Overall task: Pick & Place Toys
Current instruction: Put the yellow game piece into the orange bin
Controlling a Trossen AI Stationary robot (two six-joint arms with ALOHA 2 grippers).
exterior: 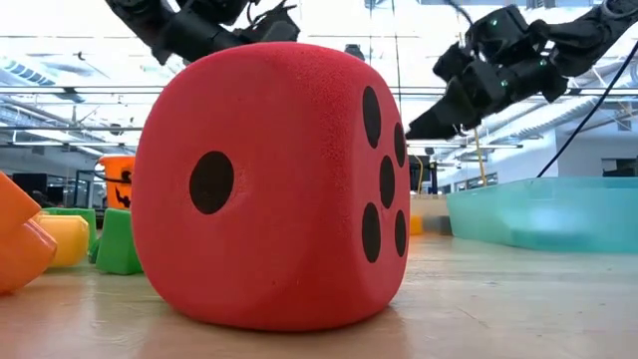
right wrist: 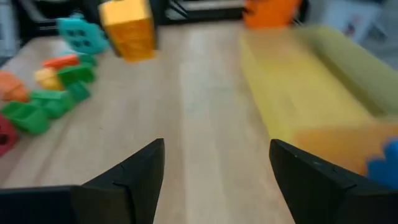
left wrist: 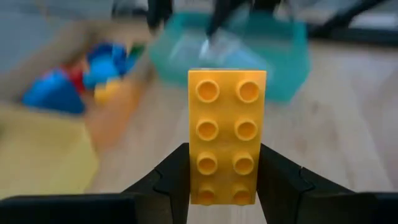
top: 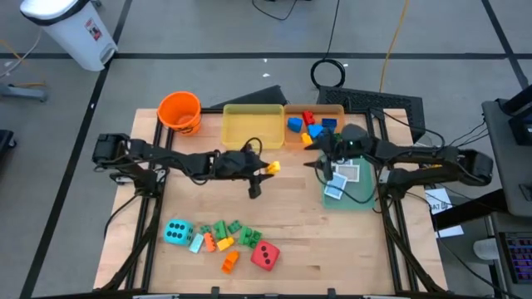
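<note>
My left gripper [top: 268, 168] is shut on a yellow eight-stud brick [left wrist: 226, 134], in the air just in front of the yellow tray [top: 252, 125]. The brick also shows in the right wrist view [right wrist: 127, 29]. My right gripper [top: 320, 159] is open and empty above the left edge of the green tray [top: 353, 178], which holds white cards [top: 342, 174]. The orange tray [top: 320, 116] holds blue, red and yellow bricks. Near the front lie the cyan die [top: 177, 232], the red die [top: 265, 255] and green and orange bricks [top: 229, 237]. My left gripper pinches the yellow brick's two long sides [left wrist: 194, 180] between its two fingers, at the brick's near end. The fingers lie along the brick, roughly level, pointing toward the table's right. The brick sticks out past the fingertips, studs up, lifted clear of the table.
An orange bucket [top: 179, 110] stands at the far left corner. In the low view the red die [exterior: 274, 184] fills the front. Bare wood lies in the table's middle between the trays and the toy heap.
</note>
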